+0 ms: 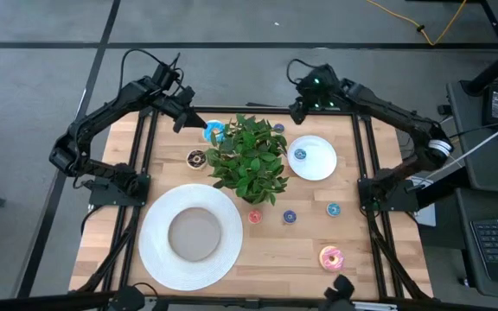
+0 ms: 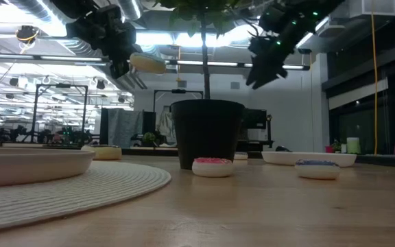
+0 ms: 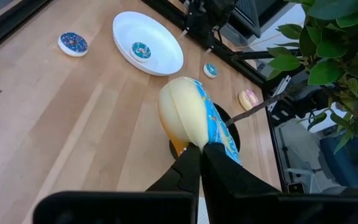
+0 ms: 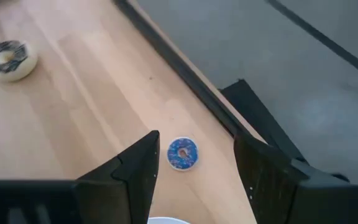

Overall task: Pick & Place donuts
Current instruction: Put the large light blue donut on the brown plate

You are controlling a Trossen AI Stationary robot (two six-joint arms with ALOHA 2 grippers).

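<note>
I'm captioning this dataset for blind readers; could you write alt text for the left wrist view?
The left arm's tool is shut on the edge of a light-blue-frosted toy donut with a cream underside, held above a light wooden table. Beyond it a small round white plate holds a tiny teal-frosted donut, with green plant leaves to one side.
</note>
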